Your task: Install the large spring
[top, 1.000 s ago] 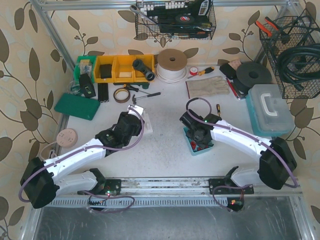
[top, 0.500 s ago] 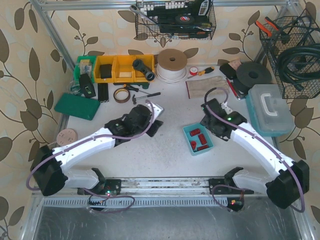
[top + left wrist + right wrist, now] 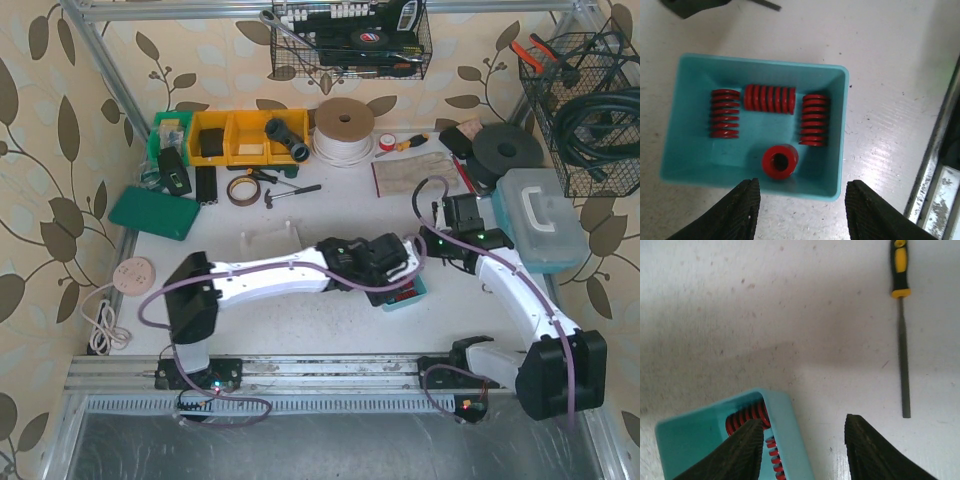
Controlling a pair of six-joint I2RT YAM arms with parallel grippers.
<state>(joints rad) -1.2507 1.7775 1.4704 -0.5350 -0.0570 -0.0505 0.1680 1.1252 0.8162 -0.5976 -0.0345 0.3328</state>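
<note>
A teal tray holds several red springs: three lie on their sides and one stands on end. I cannot tell which is the large spring. My left gripper hangs open above the tray's near edge, with nothing between its fingers. In the top view the left arm reaches across to the tray, and its gripper covers most of it. My right gripper is open just right of the tray, and the tray's corner lies by its left finger. From above, the right gripper sits beside the tray.
A file with a yellow and black handle lies on the table right of the tray. A white fixture rests at centre left. Yellow bins, a tape roll, gloves and a toolbox line the back and right.
The left arm has swung right, from the white fixture to above the tray. The right gripper has pulled back out of the tray toward the right.
</note>
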